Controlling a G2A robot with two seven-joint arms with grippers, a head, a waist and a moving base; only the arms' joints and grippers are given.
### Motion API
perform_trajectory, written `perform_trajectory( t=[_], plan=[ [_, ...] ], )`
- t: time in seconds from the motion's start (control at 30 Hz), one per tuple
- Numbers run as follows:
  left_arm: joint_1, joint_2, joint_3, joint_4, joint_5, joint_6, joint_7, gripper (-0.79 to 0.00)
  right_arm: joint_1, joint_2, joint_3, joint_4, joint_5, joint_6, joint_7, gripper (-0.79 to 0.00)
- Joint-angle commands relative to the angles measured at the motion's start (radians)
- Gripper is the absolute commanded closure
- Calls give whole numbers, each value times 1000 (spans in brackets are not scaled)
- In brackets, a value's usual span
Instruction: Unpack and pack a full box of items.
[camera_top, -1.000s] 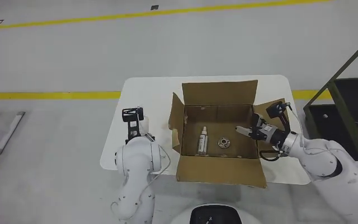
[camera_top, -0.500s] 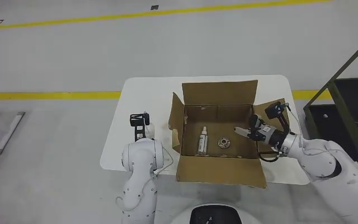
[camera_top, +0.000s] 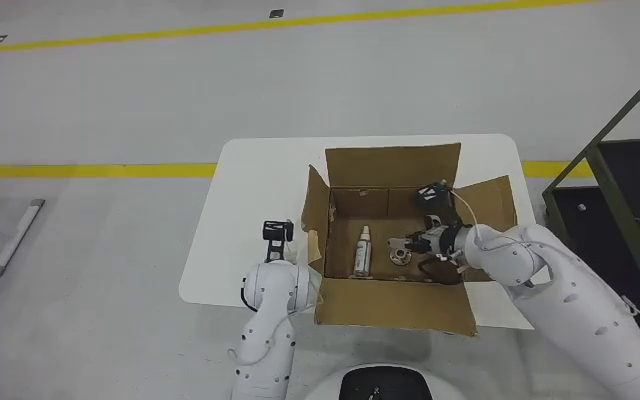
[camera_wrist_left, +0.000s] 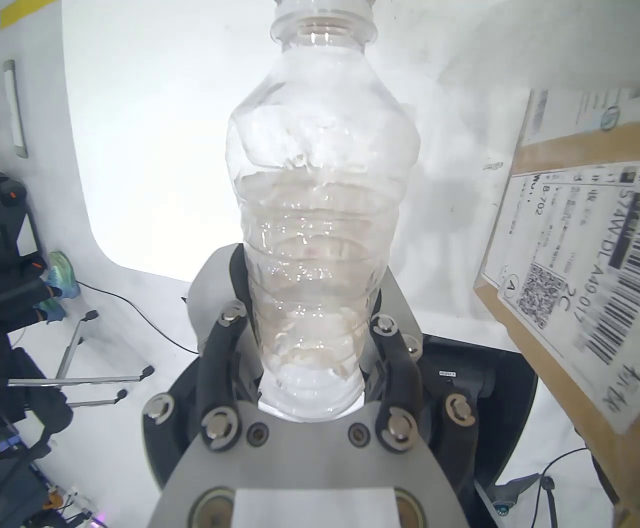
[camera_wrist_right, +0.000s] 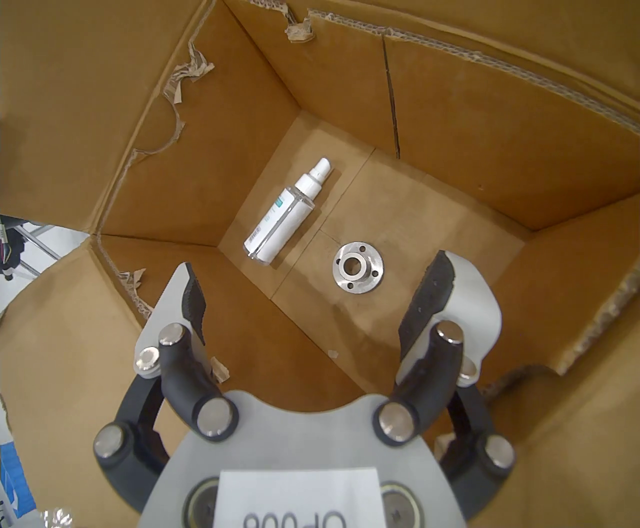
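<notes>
An open cardboard box (camera_top: 392, 162) stands on the white table (camera_top: 255, 185). On its floor lie a white spray bottle (camera_top: 362, 250) (camera_wrist_right: 289, 218) and a metal flange ring (camera_top: 400, 254) (camera_wrist_right: 358, 266). My right gripper (camera_top: 410, 243) (camera_wrist_right: 320, 295) hangs open inside the box, just above the flange, with nothing between its fingers. My left gripper (camera_top: 275, 232) (camera_wrist_left: 307, 320) is over the table just left of the box, shut on the lower part of a clear, empty plastic bottle (camera_wrist_left: 320, 190).
The box's left flap (camera_top: 316, 210) and labelled outer side (camera_wrist_left: 575, 260) are close beside the left gripper. A dark green rack (camera_top: 600, 190) stands off the table's right end. The table's left and far parts are bare.
The left arm has carried the bottle rightward and nearer, closer to the box. The right gripper has moved from the box's right flap to inside the box, over the flange.
</notes>
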Motion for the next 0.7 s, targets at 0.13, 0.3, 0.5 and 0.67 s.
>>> perform_trajectory(
  t=[0.13,0.3,0.5,0.67],
  plan=[
    [-16,1,-1,60,15,-9,25,0,1,0,-1,2,2,0,-2,-785],
    [-25,-1,7,98,9,-10,18,-3,1,0,-1,2,2,0,-2,-785],
    [-40,-3,6,154,2,0,17,0,1,0,-1,2,2,0,-2,-785],
    [-56,-4,9,174,-18,-21,12,-785,1,0,-1,2,2,0,-2,-785]
  ],
)
